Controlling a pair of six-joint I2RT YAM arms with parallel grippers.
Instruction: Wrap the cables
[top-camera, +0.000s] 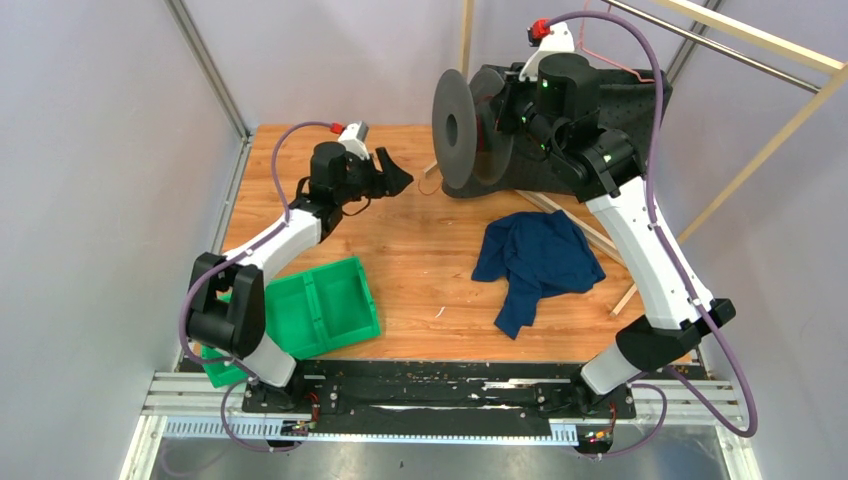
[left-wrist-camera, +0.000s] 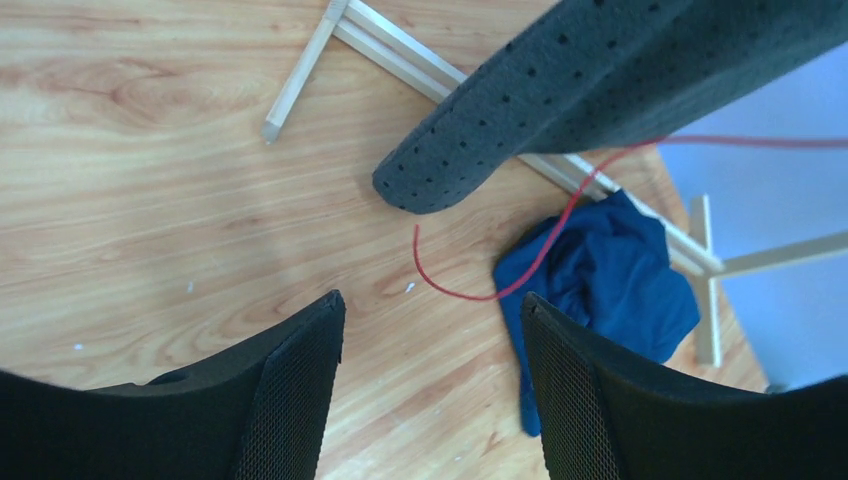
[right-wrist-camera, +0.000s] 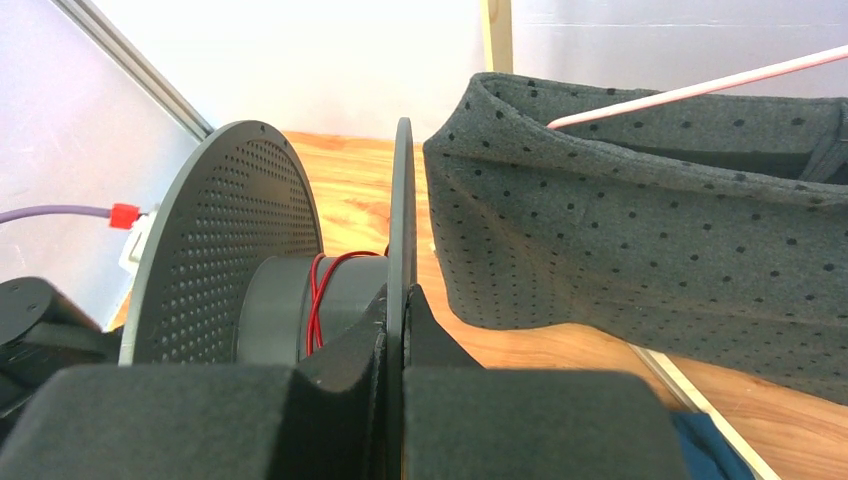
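A thin red cable (left-wrist-camera: 470, 292) hangs loose above the wooden table, its free end curling ahead of my left gripper (left-wrist-camera: 430, 305). It rises to the right. A few turns of the red cable (right-wrist-camera: 318, 298) sit on the hub of the dark grey spool (top-camera: 470, 130). My left gripper (top-camera: 398, 178) is open and empty, hovering left of the spool. My right gripper (right-wrist-camera: 403, 300) is shut on the spool's near flange (right-wrist-camera: 402, 200), at the spool's right side in the top view (top-camera: 505, 112). No dark cable shows.
A dark grey dotted felt mat (top-camera: 610, 120) is draped behind the spool and hangs over the table (left-wrist-camera: 600, 80). A blue cloth (top-camera: 540, 258) lies right of centre. A green bin (top-camera: 325, 305) sits at the front left. Wooden slats (left-wrist-camera: 300, 75) lie by the mat.
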